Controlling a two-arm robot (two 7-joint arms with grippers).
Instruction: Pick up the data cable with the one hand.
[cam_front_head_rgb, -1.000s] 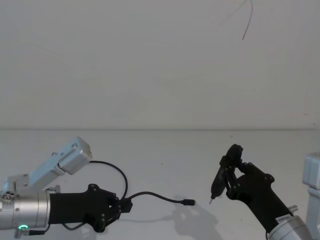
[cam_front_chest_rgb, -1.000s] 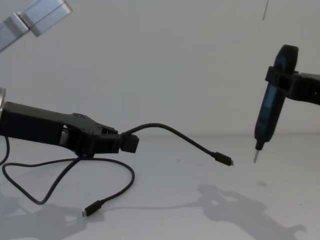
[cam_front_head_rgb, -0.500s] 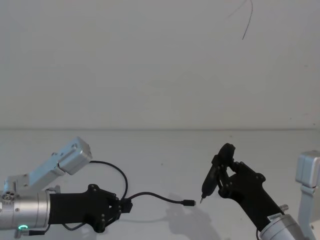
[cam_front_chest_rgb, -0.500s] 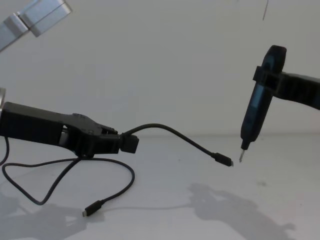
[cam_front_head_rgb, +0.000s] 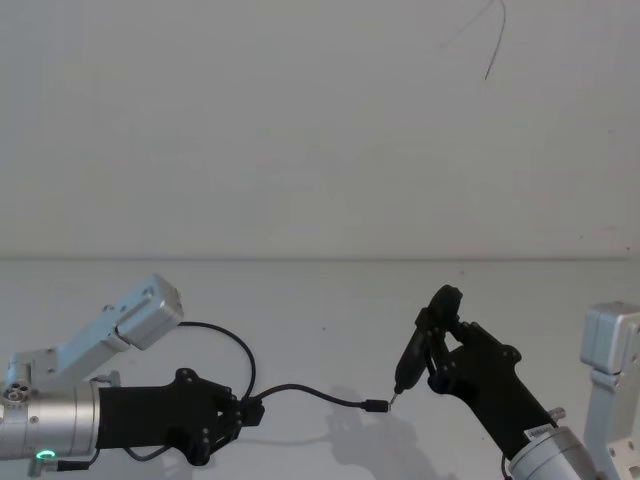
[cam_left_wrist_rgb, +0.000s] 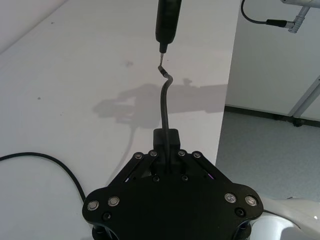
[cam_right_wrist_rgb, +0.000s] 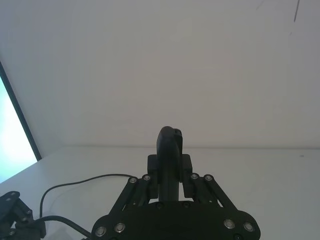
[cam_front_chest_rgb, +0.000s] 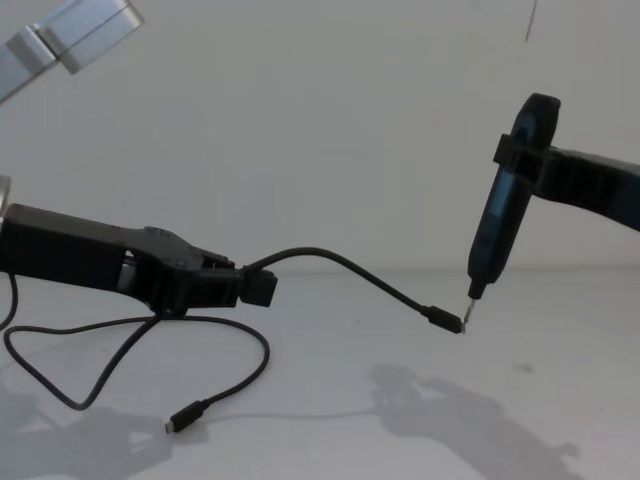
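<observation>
Left gripper (cam_front_head_rgb: 243, 412) is held low over the near left part of the white table (cam_front_chest_rgb: 330, 400), fingers (cam_left_wrist_rgb: 195, 156) closed on the data cable (cam_front_chest_rgb: 340, 264) a short way back from one plug. From the grip, the chest view shows the cable arching up and descending toward the table's middle, its free plug (cam_front_chest_rgb: 446, 320) suspended above the surface. The rest of the cable trails behind the gripper in a loose loop lying on the near left of the table, ending in the second plug (cam_front_chest_rgb: 181, 420); the head view does not show that end.

Right gripper (cam_front_head_rgb: 447, 352) is raised over the near right part of the table, fingers (cam_right_wrist_rgb: 200, 186) clamped on a slim black tool (cam_front_chest_rgb: 505, 200) with a metal tip (cam_front_chest_rgb: 468, 312). The chest and left wrist views show that tip just touching the suspended plug. The right wrist view shows only the tool's rounded top between the fingers; the tip is hidden there.
</observation>
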